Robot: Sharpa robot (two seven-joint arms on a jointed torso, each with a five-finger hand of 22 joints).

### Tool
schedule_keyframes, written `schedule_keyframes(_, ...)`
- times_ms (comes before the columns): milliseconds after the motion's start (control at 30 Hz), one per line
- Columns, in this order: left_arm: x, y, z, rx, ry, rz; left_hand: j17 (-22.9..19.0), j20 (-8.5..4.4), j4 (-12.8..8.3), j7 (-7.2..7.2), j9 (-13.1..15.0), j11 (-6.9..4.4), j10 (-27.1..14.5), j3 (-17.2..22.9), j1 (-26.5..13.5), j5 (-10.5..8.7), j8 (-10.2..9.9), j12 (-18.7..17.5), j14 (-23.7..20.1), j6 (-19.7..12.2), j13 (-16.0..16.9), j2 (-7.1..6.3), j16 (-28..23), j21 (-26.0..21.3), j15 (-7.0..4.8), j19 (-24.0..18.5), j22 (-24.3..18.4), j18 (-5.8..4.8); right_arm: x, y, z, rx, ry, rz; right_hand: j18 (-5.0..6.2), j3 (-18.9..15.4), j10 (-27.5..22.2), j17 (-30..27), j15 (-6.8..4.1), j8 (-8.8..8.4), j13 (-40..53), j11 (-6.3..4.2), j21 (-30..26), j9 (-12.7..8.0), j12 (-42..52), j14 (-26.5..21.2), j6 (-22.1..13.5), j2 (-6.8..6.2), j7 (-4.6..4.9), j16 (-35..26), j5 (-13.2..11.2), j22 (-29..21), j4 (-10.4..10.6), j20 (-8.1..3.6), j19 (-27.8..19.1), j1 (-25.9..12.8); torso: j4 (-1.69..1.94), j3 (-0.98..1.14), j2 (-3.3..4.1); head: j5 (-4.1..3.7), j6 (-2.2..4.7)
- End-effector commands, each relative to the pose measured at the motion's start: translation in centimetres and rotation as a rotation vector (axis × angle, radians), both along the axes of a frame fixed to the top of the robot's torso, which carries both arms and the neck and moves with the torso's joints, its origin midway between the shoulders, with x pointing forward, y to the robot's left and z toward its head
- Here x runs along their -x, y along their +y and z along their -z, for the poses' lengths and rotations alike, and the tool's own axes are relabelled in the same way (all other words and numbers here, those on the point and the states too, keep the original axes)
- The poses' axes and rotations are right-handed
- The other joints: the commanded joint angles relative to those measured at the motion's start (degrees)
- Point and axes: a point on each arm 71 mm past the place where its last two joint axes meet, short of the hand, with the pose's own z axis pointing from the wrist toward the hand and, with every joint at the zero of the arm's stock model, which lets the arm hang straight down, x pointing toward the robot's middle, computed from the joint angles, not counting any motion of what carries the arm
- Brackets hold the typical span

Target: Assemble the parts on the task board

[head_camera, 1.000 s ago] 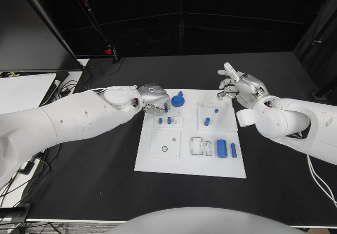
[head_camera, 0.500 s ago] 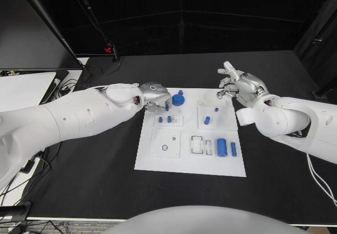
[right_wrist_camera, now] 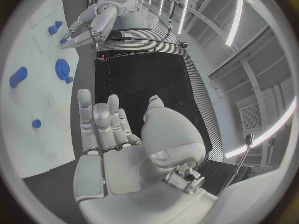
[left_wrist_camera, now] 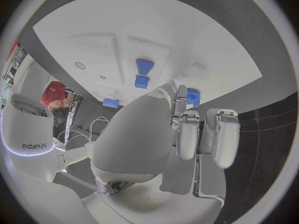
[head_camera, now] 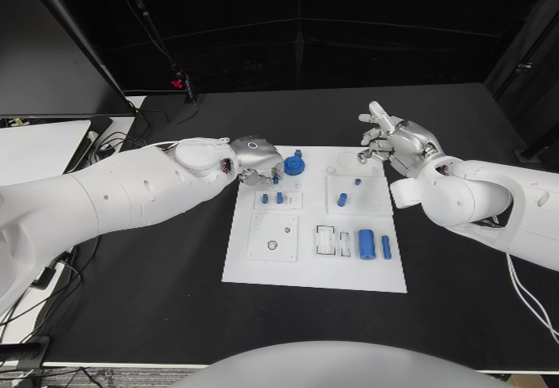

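The white task board (head_camera: 313, 271) lies mid-table. My left hand (head_camera: 254, 160) hovers at its far left corner, fingertips (right_wrist_camera: 74, 35) curled down and pinching what looks like a small blue part (right_wrist_camera: 64, 41) beside the blue gear (head_camera: 295, 166). Two short blue pegs (head_camera: 271, 198) stand just nearer than that hand. My right hand (head_camera: 396, 144) is raised beyond the board's far right corner, fingers (right_wrist_camera: 96, 117) straight and apart, holding nothing. A blue peg (head_camera: 342, 200) and a tiny blue piece (head_camera: 358, 183) sit on the right half.
A thick blue cylinder (head_camera: 367, 243) and a slim one (head_camera: 385, 247) lie at the board's near right, next to white slotted inserts (head_camera: 334, 242). A white plate with holes (head_camera: 274, 238) sits at the near left. Cables (head_camera: 116, 145) trail at the far left.
My left hand's fingertips have shifted slightly at the far left corner of the board. My right hand has stayed raised and spread.
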Motion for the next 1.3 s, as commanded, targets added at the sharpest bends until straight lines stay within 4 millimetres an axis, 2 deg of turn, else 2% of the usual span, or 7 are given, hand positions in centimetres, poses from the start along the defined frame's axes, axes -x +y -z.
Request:
schedule_keyframes(33,0.18,-0.04,0.56,-0.024,0.033,0.003,12.93,-0.42,-0.02,0.42,0.08,0.16,0.16,0.36,0.04,0.21,0.29,-0.32,5.18,0.16,-0.01,0.35,-0.12,-0.28,0.01,4.9,14.68,-0.54,0.04,0.18,-0.17,-0.008,-0.008,-0.013,1.15,-0.15,-0.13,-0.02,-0.06,0.3,-0.12,0.08,-0.31,-0.08,-0.27,-0.32,-0.35,0.24,6.08,-0.21,0.39,-0.08,-0.05,0.07,-0.43,0.36,-0.01,0.0,0.01,-0.03,-0.04)
schedule_keyframes(233,0.19,-0.19,0.7,-0.029,0.042,0.006,11.95,-0.42,-0.06,0.42,0.07,0.17,0.1,0.35,0.02,0.01,0.24,-0.5,4.79,0.13,-0.03,0.17,-0.3,-1.01,-0.01,4.03,14.34,-0.29,0.04,0.12,-0.17,-0.008,-0.007,-0.011,1.15,-0.14,-0.12,-0.03,-0.05,0.35,-0.21,0.11,-0.32,-0.06,-0.27,-0.33,-0.23,0.25,6.15,-0.22,0.41,-0.11,-0.04,0.09,-0.47,0.38,0.05,0.03,-0.01,-0.12,-0.04)
schedule_keyframes(367,0.22,-0.3,0.78,-0.032,0.046,0.009,11.86,-0.42,-0.06,0.43,0.06,0.2,0.04,0.37,0.01,-0.06,0.21,-0.62,4.75,0.08,-0.04,0.12,-0.33,-1.1,0.0,3.93,14.3,-0.26,0.04,0.15,-0.16,-0.01,-0.006,-0.011,1.15,-0.14,-0.12,-0.03,-0.05,0.35,-0.21,0.11,-0.32,-0.06,-0.27,-0.33,-0.23,0.25,6.15,-0.22,0.41,-0.11,-0.04,0.09,-0.47,0.38,-0.04,-0.02,0.02,0.04,0.09)
schedule_keyframes(600,0.24,-0.37,0.88,-0.038,0.055,0.011,11.56,-0.42,-0.07,0.47,0.03,0.29,-0.45,0.4,-0.03,-0.26,0.07,-1.16,4.61,-0.09,-0.07,-0.11,-0.4,-1.45,0.0,3.52,14.15,-0.14,0.03,0.15,-0.15,-0.011,-0.005,-0.011,1.15,-0.14,-0.12,-0.03,-0.05,0.35,-0.21,0.11,-0.32,-0.06,-0.27,-0.33,-0.23,0.25,6.15,-0.22,0.41,-0.11,-0.04,0.09,-0.47,0.38,-0.02,-0.04,0.04,-0.16,0.06)
schedule_keyframes(1300,0.34,-0.36,1.06,-0.042,0.067,0.025,10.77,-0.43,-0.07,0.47,0.04,0.4,-0.82,0.09,-0.37,-0.64,-0.03,-1.71,4.27,-0.12,0.0,-0.73,-0.59,-1.89,0.0,3.03,13.96,0.0,0.02,0.07,-0.14,-0.01,-0.004,-0.009,1.15,-0.13,-0.11,-0.03,-0.04,0.37,-0.26,0.13,-0.33,-0.06,-0.26,-0.33,-0.19,0.26,6.16,-0.23,0.42,-0.13,-0.04,0.1,-0.49,0.38,0.04,0.01,0.02,-0.32,0.0)
